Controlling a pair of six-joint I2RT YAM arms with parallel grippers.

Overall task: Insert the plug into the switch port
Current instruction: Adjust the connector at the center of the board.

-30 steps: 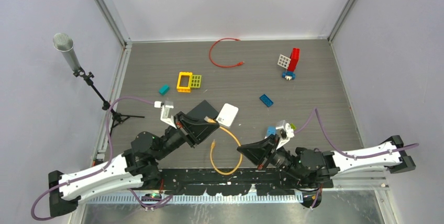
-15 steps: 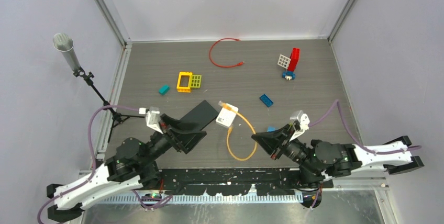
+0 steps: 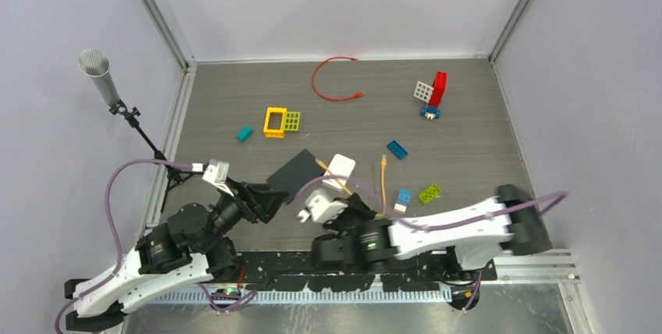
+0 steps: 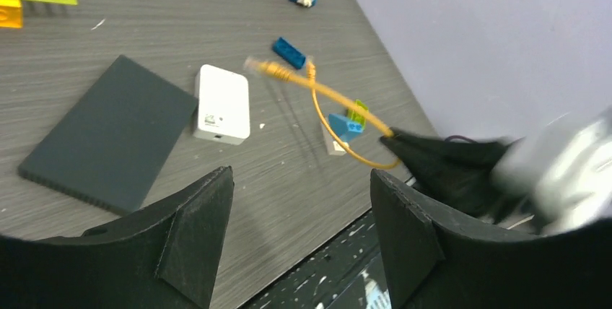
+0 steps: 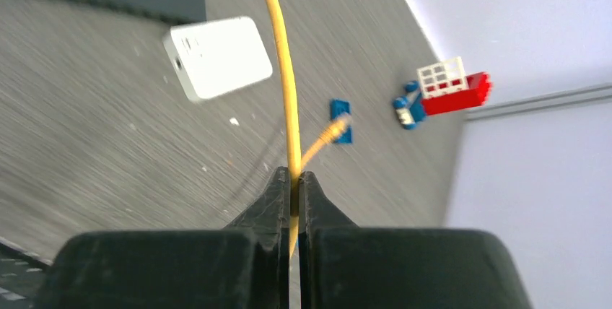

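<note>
The white switch lies flat on the table, also in the left wrist view and the right wrist view. My right gripper is shut on the yellow cable partway along it, raised near the front edge. One plug sticks up in the air beside the switch, outside its port. The other plug hangs free to the right. My left gripper is open and empty, pulled back to the near left.
A black pad lies left of the switch. Blue and green bricks sit right of the cable, another blue brick behind. Farther back are a yellow-green frame, a red cable and a red brick stack. A microphone stand rises at the left.
My left gripper opened, let go of the plug end and drew back to the near left. My right arm swung left, carrying the cable toward the switch.
</note>
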